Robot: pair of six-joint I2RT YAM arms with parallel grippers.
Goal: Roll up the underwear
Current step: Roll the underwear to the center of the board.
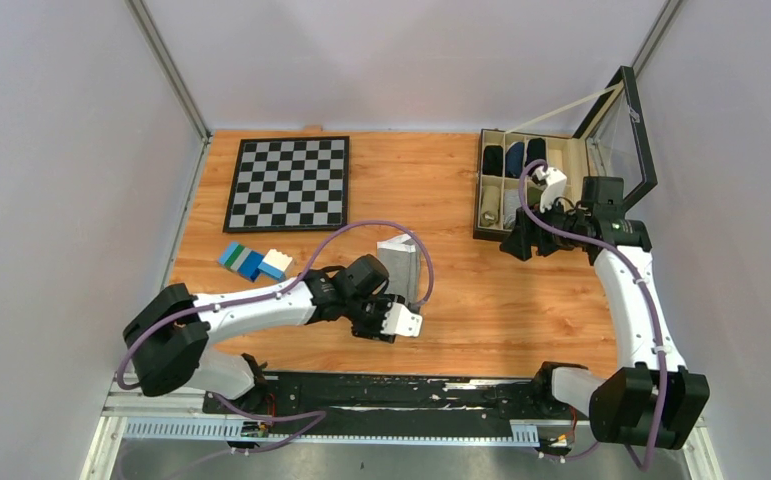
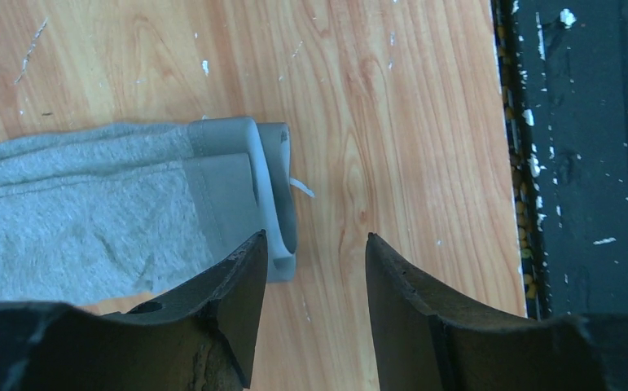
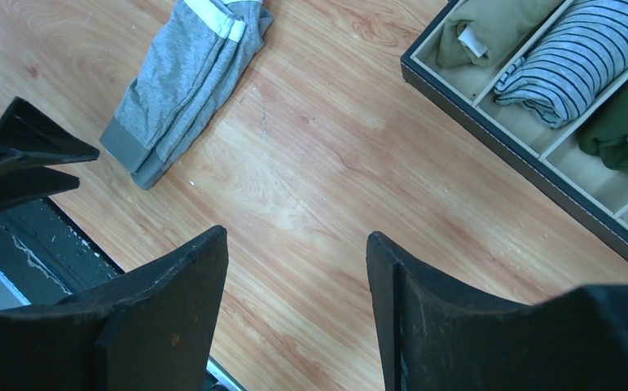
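Observation:
The grey underwear (image 1: pixel 402 262) lies on the wooden table as a long folded strip, its near end toward the arms. My left gripper (image 1: pixel 393 312) hovers at that near end. In the left wrist view, the folded band end (image 2: pixel 271 183) of the underwear (image 2: pixel 90 220) sits just ahead of my left gripper (image 2: pixel 312 244), which is open with bare wood between the fingers; one fingertip (image 2: pixel 245 261) overlaps the cloth's corner. My right gripper (image 1: pixel 516 244) is open and empty above bare table by the box. Its view shows the underwear (image 3: pixel 182 81) far to the left of my right gripper (image 3: pixel 296 236).
A compartment box (image 1: pixel 480 190) with rolled garments and a raised glass lid (image 1: pixel 623 125) stands at the back right; its rim (image 3: pixel 489 134) is close to my right gripper. A chessboard (image 1: pixel 288 183) and coloured blocks (image 1: pixel 254 261) lie to the left. A black rail (image 1: pixel 381 390) runs along the near edge.

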